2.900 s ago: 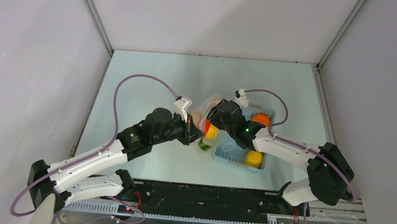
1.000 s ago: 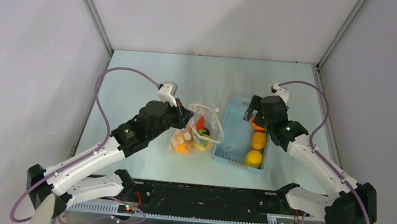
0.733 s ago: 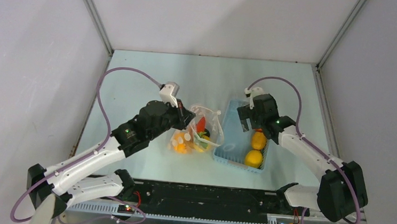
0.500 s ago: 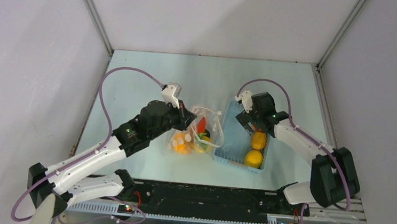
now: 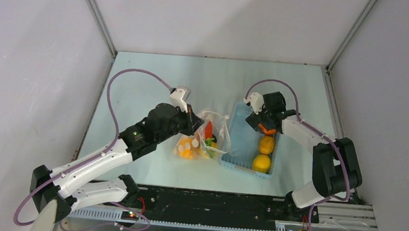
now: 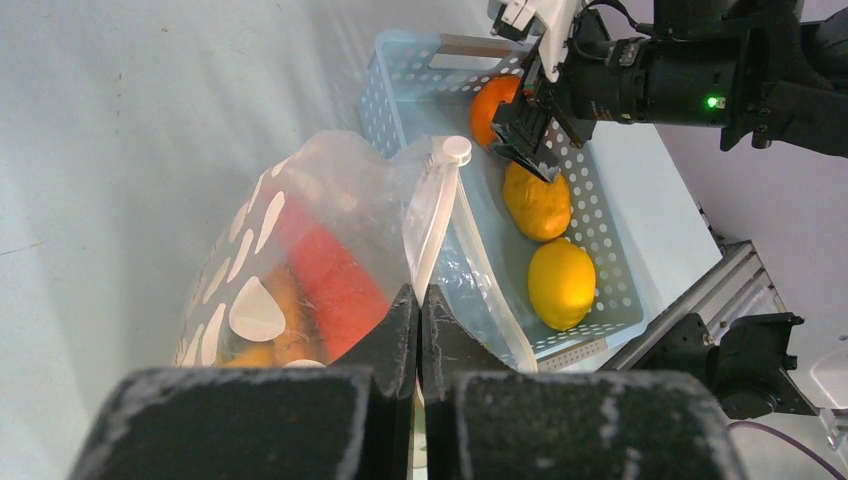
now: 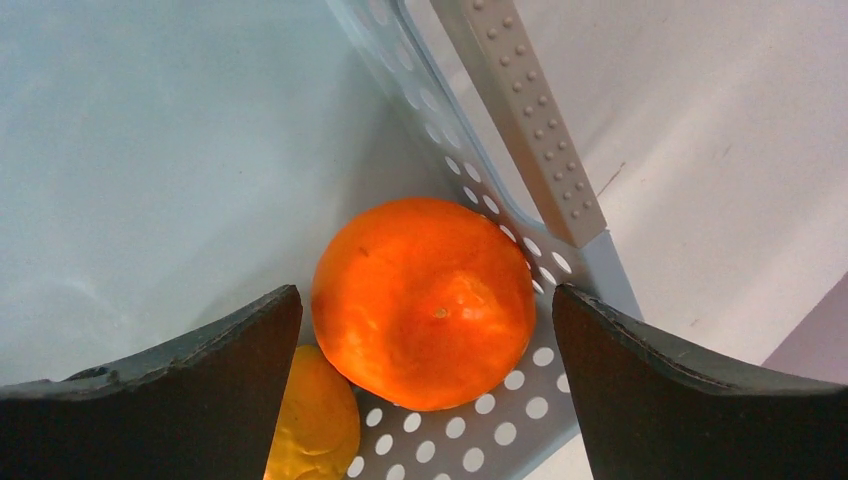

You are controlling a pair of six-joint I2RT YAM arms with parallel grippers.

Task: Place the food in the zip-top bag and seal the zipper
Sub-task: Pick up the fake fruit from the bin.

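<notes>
The clear dotted zip-top bag [image 5: 199, 142] lies left of the basket, and the zip-top bag [image 6: 300, 240] holds a red pepper [image 6: 335, 280] and orange and yellow pieces. My left gripper [image 6: 418, 298] is shut on the bag's mouth edge at the white zipper [image 6: 428, 222], whose slider [image 6: 456, 150] points up. My left gripper [image 5: 193, 127] holds that edge raised. My right gripper [image 7: 424, 296] is open, its fingers straddling an orange fruit [image 7: 420, 260] at the basket's far end without touching it. Two yellow lemons [image 5: 266, 144] [image 5: 261, 163] lie nearer in the basket.
The light blue perforated basket [image 5: 236, 161] stands right of the bag, and its handle bar [image 7: 520, 100] is close behind the orange fruit. White walls enclose the table on three sides. The right arm [image 5: 320, 152] bends back along the basket's right side.
The right gripper left the bag's mouth, swung out over the basket's far end and settled around the orange fruit. The left gripper, still shut on the bag, shifted slightly away from me.
</notes>
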